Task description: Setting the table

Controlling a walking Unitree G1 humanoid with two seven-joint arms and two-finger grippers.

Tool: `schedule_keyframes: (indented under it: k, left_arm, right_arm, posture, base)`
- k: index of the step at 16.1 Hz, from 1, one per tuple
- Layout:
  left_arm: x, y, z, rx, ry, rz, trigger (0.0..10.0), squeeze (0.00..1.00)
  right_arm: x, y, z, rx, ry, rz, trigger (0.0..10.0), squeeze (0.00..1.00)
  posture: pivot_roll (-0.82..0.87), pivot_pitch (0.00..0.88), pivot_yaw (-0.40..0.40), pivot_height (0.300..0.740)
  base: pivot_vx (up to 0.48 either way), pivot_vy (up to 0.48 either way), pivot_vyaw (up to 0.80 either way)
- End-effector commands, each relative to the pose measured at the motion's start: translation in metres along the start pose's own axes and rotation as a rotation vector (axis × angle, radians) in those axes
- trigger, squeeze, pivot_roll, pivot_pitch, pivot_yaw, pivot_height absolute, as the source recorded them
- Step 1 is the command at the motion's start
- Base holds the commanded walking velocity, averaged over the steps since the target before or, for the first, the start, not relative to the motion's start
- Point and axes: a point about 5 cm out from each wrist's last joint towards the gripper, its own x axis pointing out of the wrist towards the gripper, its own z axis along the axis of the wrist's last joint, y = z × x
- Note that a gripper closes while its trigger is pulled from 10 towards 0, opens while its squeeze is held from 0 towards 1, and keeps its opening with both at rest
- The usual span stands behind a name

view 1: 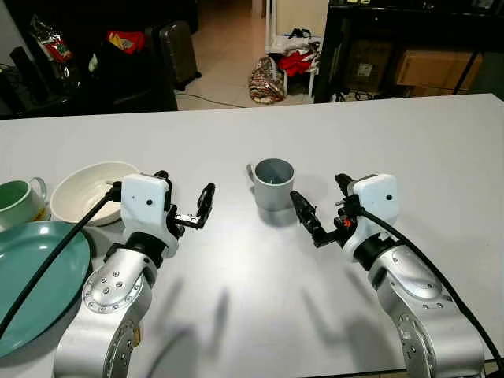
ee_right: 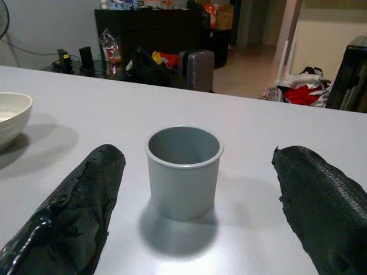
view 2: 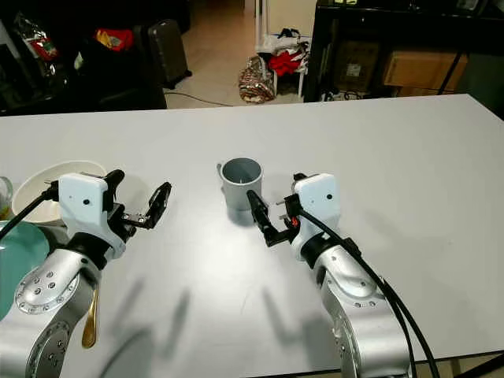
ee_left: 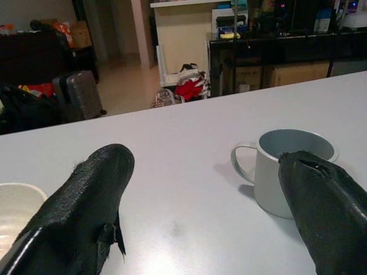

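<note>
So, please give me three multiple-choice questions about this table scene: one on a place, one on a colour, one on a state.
1. Where is the mug?
A. between the two grippers
B. on the plate
C. inside the bowl

2. What colour is the plate?
A. red
B. green
C. black

3. How does the right gripper stand?
A. shut on the mug
B. open, the mug untouched
C. shut on a spoon

Answers:
1. A: the mug stands on the table, ahead of and between the left gripper and the right gripper.
2. B: the plate at the robot's left, near the bowl, is green.
3. B: in the right wrist view the jaws stand wide apart, with the mug in the gap beyond them and clear of both.
</note>
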Motion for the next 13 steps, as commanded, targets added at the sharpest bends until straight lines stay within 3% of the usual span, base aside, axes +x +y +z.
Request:
schedule_keyframes:
  k: [1,13]
  left_arm:
    - [0.0012,-0.0009,0.0037,0.005,-0.010,-0.015,10.0,0.00]
    - [0.0019,-0.0009,0.0038,0.012,-0.007,-0.025,10.0,0.00]
  right_arm:
    - [0.0014,0.0015,-0.0001,0.007,-0.002,0.008,10.0,0.00]
    - [0.0039,0.0011,-0.0029,0.002,0.008,0.007,10.0,0.00]
  posture:
    - [-0.07,0.000,0.068,0.740]
    - [-0.06,0.000,0.064,0.740]
  base:
    - [-0.259,0.000,0.00]
    - [-0.257,0.000,0.00]
